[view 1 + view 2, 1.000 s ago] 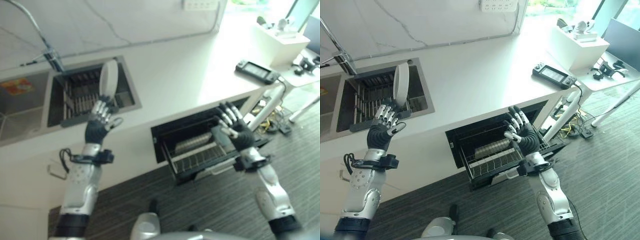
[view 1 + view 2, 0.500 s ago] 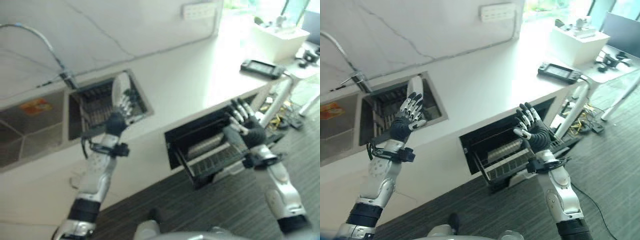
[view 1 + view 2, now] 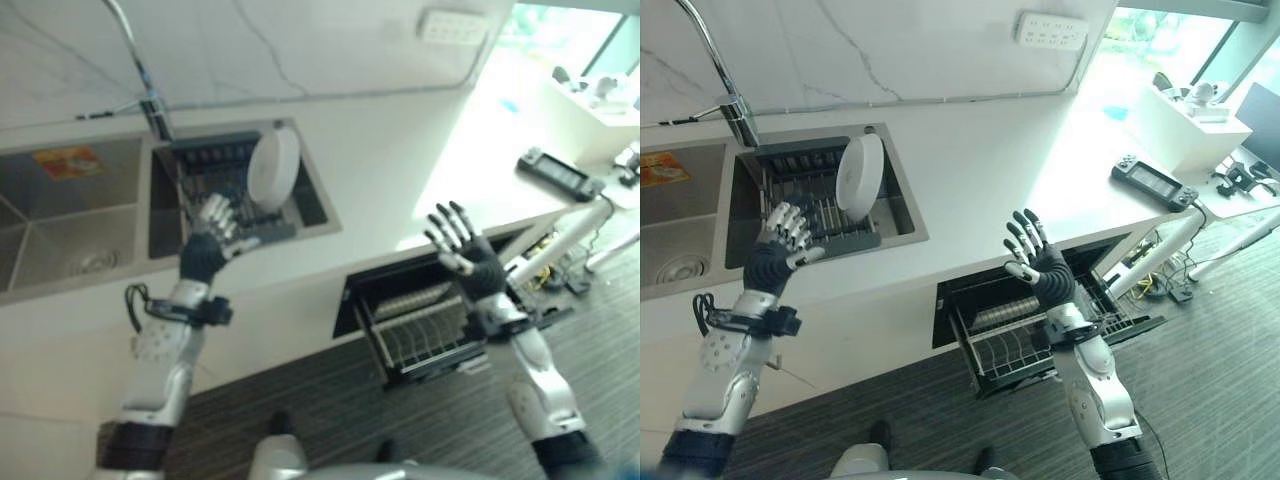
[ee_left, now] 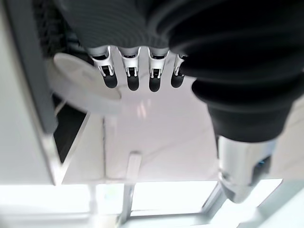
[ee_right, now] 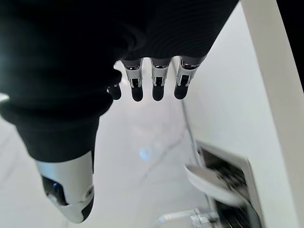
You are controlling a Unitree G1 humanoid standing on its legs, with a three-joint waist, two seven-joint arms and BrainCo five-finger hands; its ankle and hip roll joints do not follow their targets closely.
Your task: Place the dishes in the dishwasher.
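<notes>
Left robot hand (image 3: 775, 250), fingers spread, has dropped back from the upright plate (image 3: 858, 176) in the sink rack (image 3: 800, 215); right robot hand (image 3: 1035, 262) hovers spread over the open dishwasher (image 3: 1025, 330).

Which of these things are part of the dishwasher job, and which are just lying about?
Part of the job: white plate upright in the sink rack; pulled-out dishwasher rack.

Lying about: handheld game console; faucet; power strip; white box.

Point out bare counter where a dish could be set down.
The widest free patch is the white counter between the sink rack and the game console. The rack is nearly empty: only a plate stands upright in it, with the left robot hand at its front edge.
</notes>
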